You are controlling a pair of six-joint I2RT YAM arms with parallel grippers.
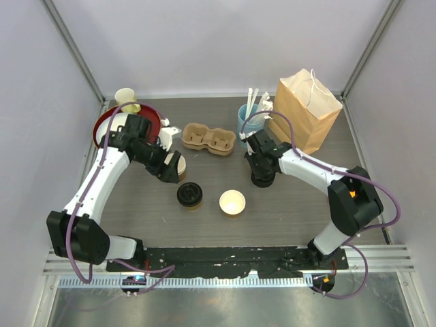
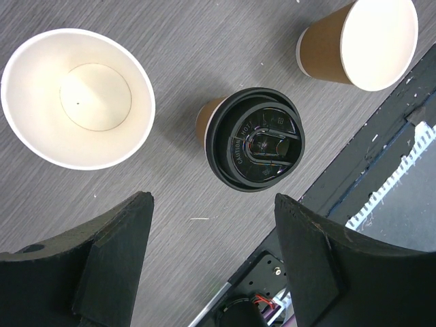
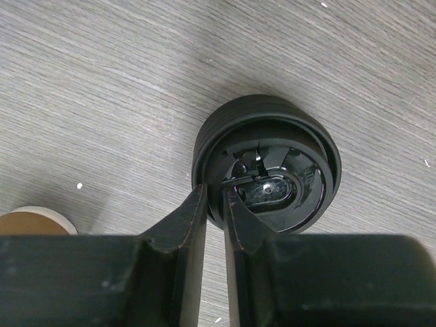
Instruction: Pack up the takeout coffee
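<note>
While the left pincer [image 2: 212, 201] gapes, lidded cup [image 2: 255, 139] stands near.

takeout coffee [image 1: 189, 195] — tan cup, black sip lid, standing upright

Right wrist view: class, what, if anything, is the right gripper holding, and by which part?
The right gripper pinches a black lid by its near rim, one finger inside and one outside.

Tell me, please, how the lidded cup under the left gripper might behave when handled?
The lidded cup looks like thin paper, so a hard squeeze probably dents it. Its lid is wider than the tan wall below, so a high nudge might tip it.
</note>
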